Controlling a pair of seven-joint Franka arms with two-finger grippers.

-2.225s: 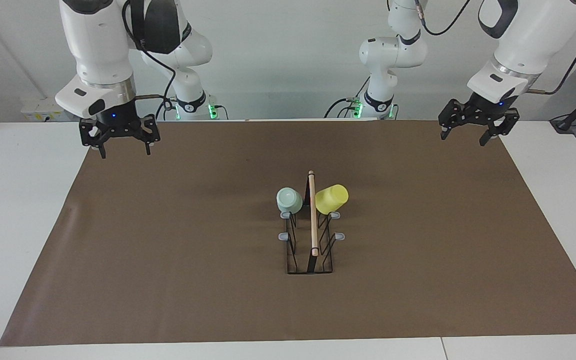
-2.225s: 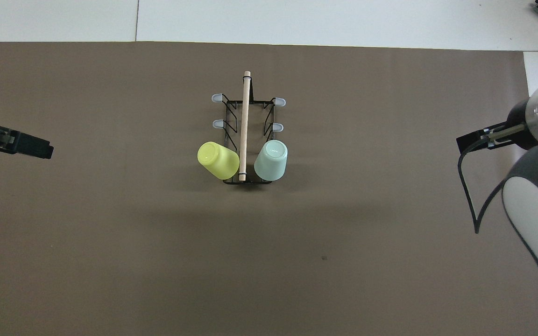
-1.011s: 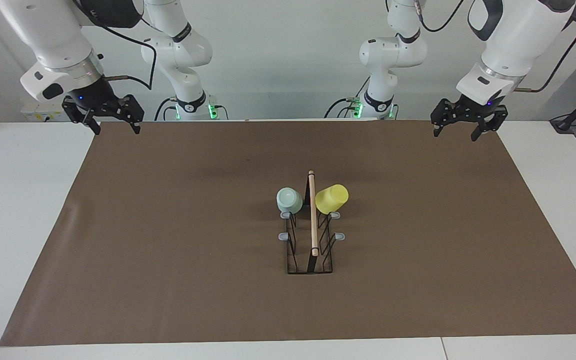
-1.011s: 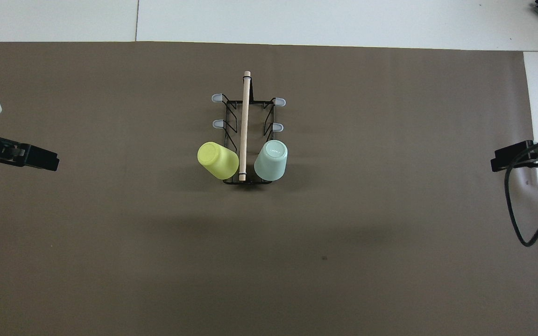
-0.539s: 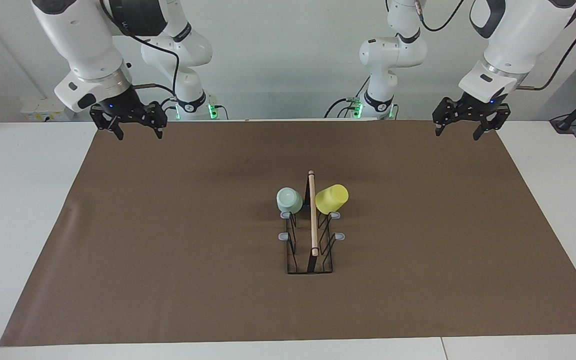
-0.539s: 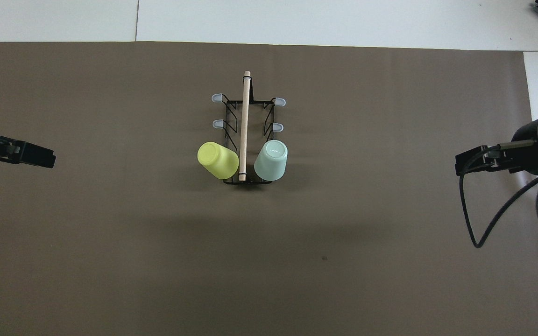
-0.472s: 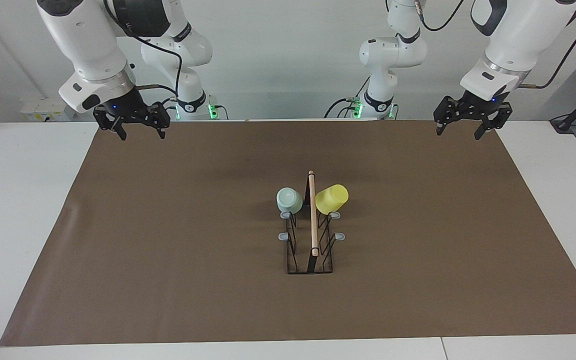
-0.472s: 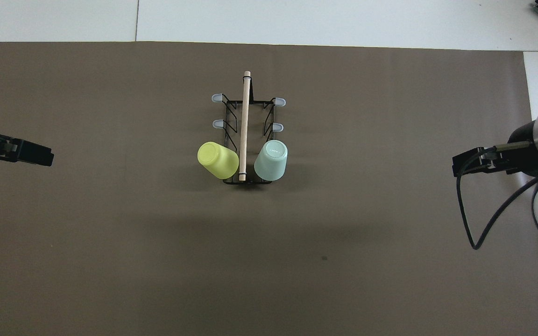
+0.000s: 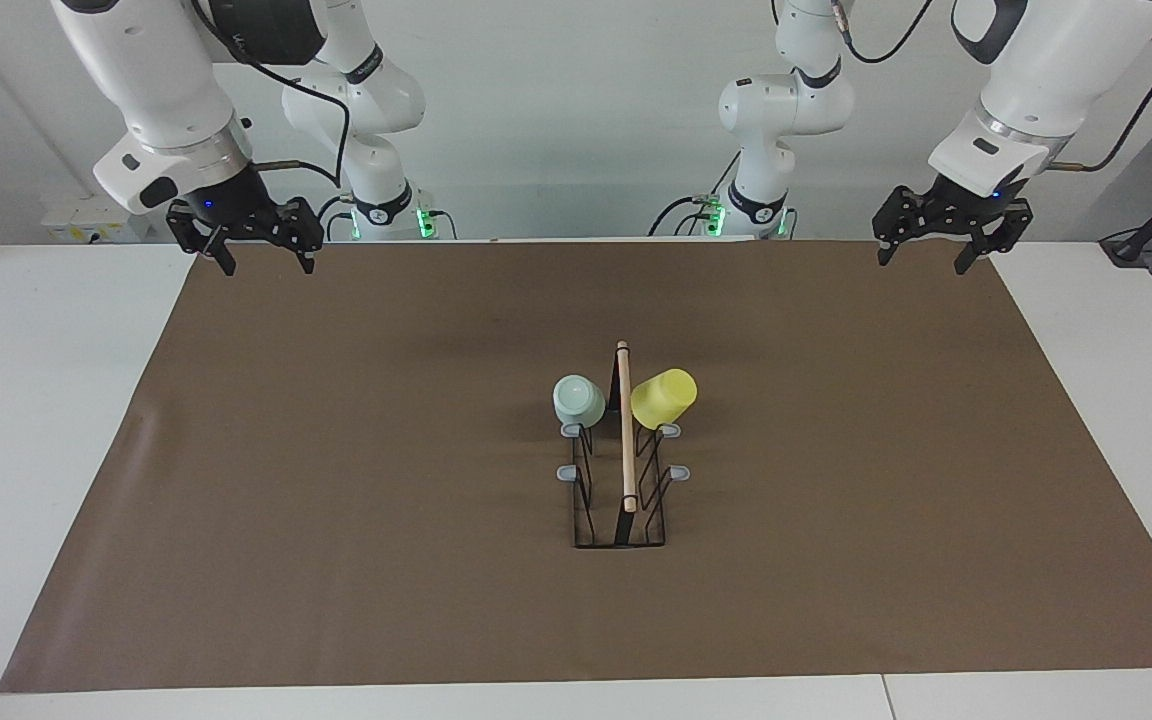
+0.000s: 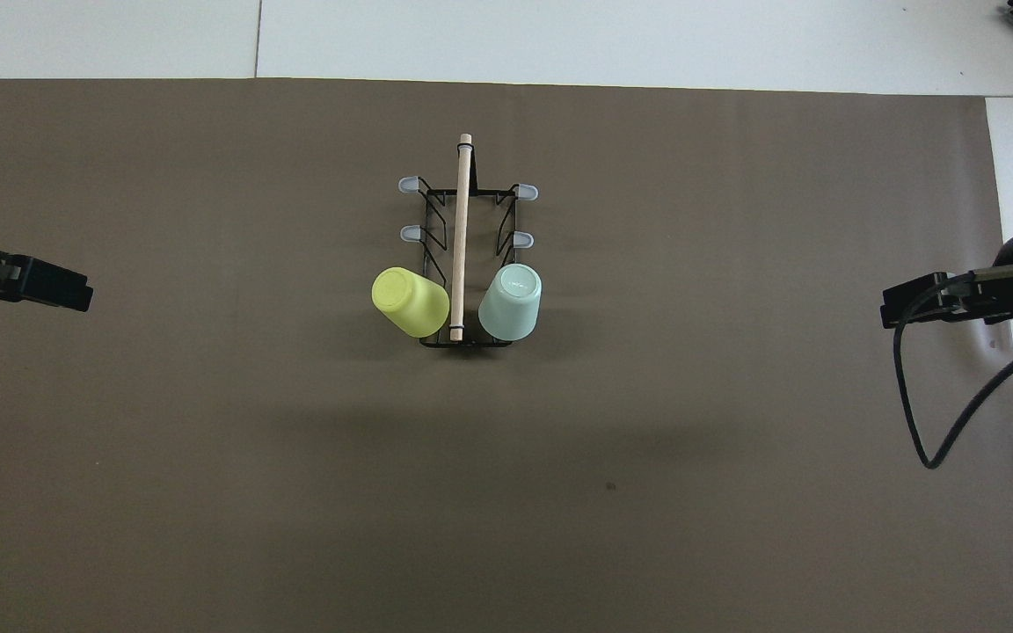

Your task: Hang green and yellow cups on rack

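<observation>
Both cups hang on the rack (image 9: 621,470) — green cup (image 9: 578,400) and yellow cup (image 9: 663,395) flank its rod; nothing seems left. Left gripper (image 9: 942,251) and right gripper (image 9: 261,254) hover well apart from it, jaws spread, empty.

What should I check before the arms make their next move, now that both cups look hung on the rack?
1. Green cup on a prong at the rack's end nearest the robots: ok.
2. Yellow cup on the prong beside it, tilted outward: ok, though how securely it sits, cannot tell.
3. Left hand open, empty, up over the mat's side: ok.
4. Right hand open, empty, clear of the rack: ok.
5. Four remaining prongs bare: ok.
</observation>
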